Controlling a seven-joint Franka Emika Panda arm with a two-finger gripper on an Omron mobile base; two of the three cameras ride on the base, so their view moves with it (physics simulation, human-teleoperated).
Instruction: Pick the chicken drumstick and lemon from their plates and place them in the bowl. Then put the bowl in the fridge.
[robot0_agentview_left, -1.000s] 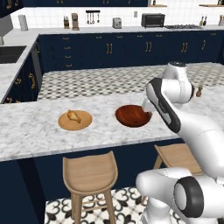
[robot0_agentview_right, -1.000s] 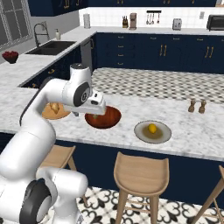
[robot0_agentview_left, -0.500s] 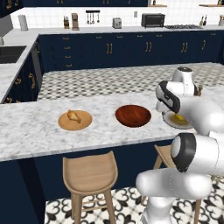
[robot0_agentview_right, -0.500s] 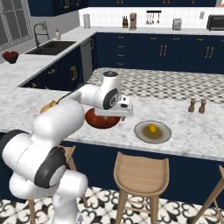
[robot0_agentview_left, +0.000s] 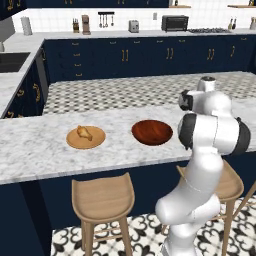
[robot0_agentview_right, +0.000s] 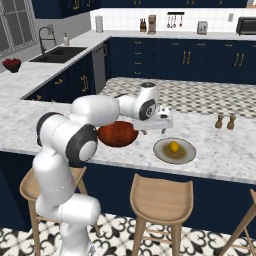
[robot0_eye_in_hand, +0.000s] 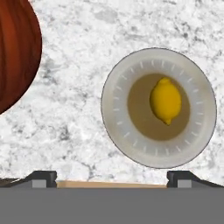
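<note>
- Lying on the tan plate (robot0_agentview_left: 86, 138), the chicken drumstick (robot0_agentview_left: 84, 132) points its long axis diagonally; bowl (robot0_agentview_left: 152, 132) alongside.
- Right base view: gripper (robot0_agentview_right: 161, 123), jaws released, hovers beside the lemon (robot0_agentview_right: 173, 146).
- Hand view: the lemon's long axis runs top to bottom on the grey plate (robot0_eye_in_hand: 118, 113).

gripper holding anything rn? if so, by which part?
Nothing held. The gripper is open above the counter, and the lemon lies untouched on its grey plate.
</note>
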